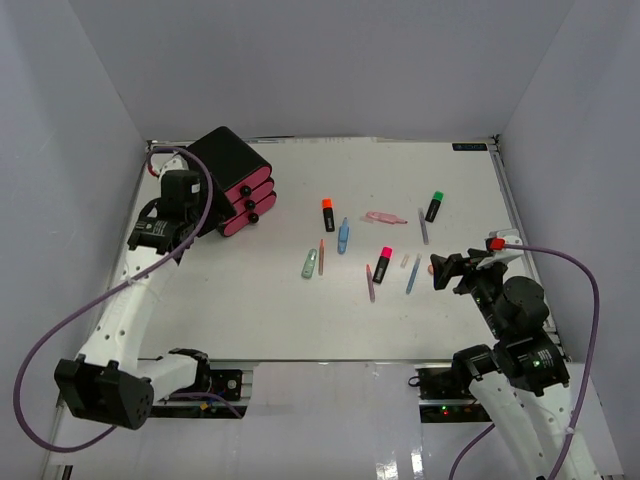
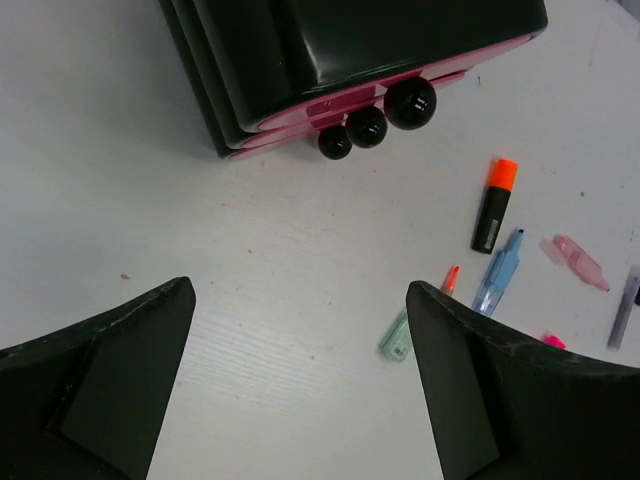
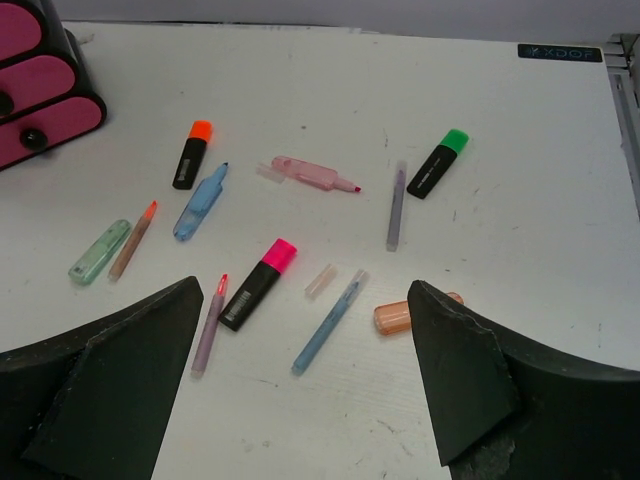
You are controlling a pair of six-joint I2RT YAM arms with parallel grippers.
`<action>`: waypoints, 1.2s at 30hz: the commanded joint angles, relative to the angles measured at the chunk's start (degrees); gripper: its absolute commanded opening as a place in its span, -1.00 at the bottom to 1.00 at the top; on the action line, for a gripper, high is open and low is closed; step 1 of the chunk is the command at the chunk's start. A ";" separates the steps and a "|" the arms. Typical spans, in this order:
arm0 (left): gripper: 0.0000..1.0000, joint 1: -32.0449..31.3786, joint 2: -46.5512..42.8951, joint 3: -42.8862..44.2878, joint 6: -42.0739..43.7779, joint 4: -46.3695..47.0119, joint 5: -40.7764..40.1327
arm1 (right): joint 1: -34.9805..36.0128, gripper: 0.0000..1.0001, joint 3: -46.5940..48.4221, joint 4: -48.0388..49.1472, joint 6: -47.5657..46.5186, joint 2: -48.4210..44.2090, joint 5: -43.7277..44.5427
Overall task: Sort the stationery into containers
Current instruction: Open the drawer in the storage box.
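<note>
Left gripper (image 2: 300, 385) hangs spread near the drawers (image 1: 243, 197); right gripper (image 3: 305, 385), also spread, far from them, by stationery (image 3: 258, 283).

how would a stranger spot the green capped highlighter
From the black drawer box at far left, cross the scattered pens to their far right end. The short black highlighter there alone has a green cap.

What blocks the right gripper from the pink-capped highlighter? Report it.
Nothing visible does. The right gripper is open and the highlighter lies uncovered before it; a purple pen and a clear cap lie close beside it.
</note>
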 commanded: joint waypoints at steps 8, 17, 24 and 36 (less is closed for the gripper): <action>0.96 -11.44 19.01 15.02 -15.80 -3.77 -16.34 | 0.25 0.80 -2.75 2.08 2.66 -4.97 -0.05; 0.85 -14.88 31.85 23.73 -22.49 -8.87 -27.86 | 0.34 0.80 -3.54 2.78 2.30 -7.08 -1.46; 0.62 -14.88 36.33 27.16 -21.18 -7.56 -33.58 | 0.34 0.80 -4.07 3.31 1.95 -8.57 -2.69; 0.51 -14.88 41.43 29.10 -19.24 -5.45 -35.60 | 0.25 0.80 -4.33 3.66 1.51 -9.45 -4.01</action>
